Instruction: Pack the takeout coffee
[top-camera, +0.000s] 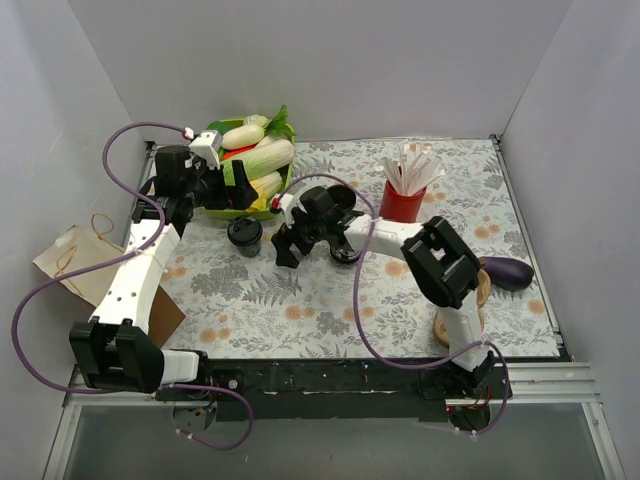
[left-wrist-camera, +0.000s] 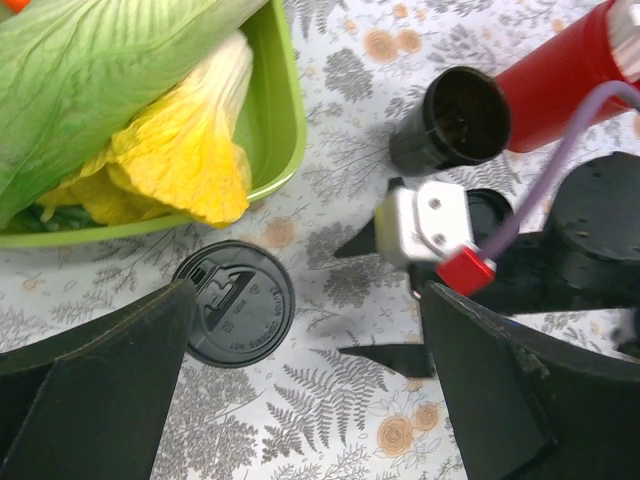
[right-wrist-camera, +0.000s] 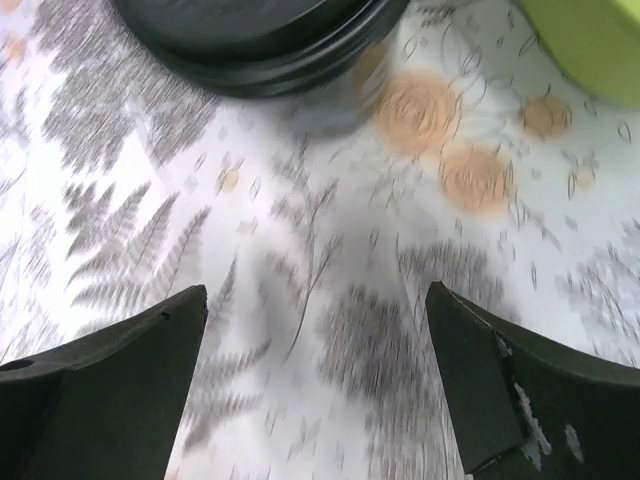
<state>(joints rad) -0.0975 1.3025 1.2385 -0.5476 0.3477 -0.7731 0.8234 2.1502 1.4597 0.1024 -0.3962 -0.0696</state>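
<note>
Squarely ahead of the right gripper (right-wrist-camera: 315, 290), a touch left of its centre line and near: the takeout coffee (right-wrist-camera: 260, 40), only the black lid rim and upper wall showing at the top of the right wrist view, blurred. Stands upright on the fern-print cloth (top-camera: 300, 300), lid on, long axis vertical, so square to a low sideways approach. Right jaws spread wide and empty, low over the cloth, with only print between them. Sits under the left gripper (left-wrist-camera: 307, 290) as well: same cup seen from above, round lid inside the span of the jaws, partly tucked under one finger (left-wrist-camera: 110, 370) and well off the other. Left jaws likewise wide, holding nothing. Nearness favours the right, the left still well above: neither touching, left above and looking down the axis, right beside and looking across it. Probably favours the right for a grasp round the wall, needing only a short push forward with a slight shift left. Favours the left only for a top-down pinch across the lid, needing a sidestep toward that covering finger first. Beyond the right gripper, from the left's viewpoint: an open black cup (left-wrist-camera: 460, 118) and the red cup (left-wrist-camera: 570, 75), neither the target. Some risk of the two grippers meeting, both crowded round the same spot.
</note>
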